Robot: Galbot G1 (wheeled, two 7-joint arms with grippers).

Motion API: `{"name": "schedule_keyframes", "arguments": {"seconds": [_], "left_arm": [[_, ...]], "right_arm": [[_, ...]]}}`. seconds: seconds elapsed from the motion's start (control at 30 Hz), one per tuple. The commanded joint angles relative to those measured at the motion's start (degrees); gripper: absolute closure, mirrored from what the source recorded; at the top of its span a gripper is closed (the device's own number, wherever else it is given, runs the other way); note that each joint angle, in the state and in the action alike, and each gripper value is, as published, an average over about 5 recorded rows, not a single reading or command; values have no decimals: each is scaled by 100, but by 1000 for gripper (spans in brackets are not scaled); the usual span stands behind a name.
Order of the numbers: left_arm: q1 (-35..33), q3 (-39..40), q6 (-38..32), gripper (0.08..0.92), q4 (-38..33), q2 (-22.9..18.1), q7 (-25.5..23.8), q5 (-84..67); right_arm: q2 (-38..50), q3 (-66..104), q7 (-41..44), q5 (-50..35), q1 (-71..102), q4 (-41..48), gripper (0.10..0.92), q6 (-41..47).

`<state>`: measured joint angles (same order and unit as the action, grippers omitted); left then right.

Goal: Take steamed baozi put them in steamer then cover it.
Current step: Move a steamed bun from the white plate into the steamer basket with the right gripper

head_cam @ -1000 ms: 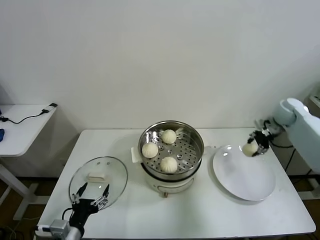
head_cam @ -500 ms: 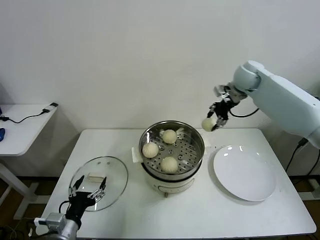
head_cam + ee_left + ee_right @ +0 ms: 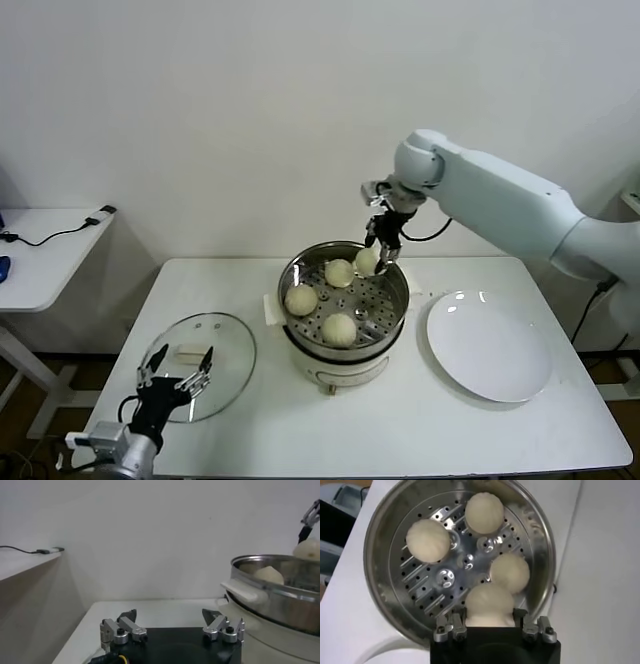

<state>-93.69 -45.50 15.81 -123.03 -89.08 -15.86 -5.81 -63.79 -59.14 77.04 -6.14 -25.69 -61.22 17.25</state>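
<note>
Already three steamed baozi (image 3: 484, 513) sit inside the steamer (image 3: 385, 595)

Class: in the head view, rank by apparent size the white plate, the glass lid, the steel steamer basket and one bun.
1. Round steel steamer basket and flat white plate: alike.
2. Clear glass lid, slightly smaller.
3. Cream-white bun.

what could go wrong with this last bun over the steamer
1. The right gripper holds the fourth bun near the steamer's back rim; released there, it might catch the rim or land on the nearest bun.
2. Three buns already fill some of the floor, but there is still room.
3. The lid lies on the table right by the open left gripper, which might nudge it.
</note>
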Motion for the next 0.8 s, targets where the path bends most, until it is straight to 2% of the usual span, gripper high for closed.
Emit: {"name": "schedule_keyframes", "arguments": {"seconds": [0.03,0.67,0.8], "left_arm": [[24,-17,1,177,-7,-1,-3,-35],[48,5,2,177,52,-7,-4,-37],[51,-6,14,177,54,-8,5,-30]], "right_arm": [[-282,-322,-57,137,205,1,406,132],[-41,-324,-130,366,398,-152,412,159],[49,-286,-227,308,342,-263,349,354]]}}
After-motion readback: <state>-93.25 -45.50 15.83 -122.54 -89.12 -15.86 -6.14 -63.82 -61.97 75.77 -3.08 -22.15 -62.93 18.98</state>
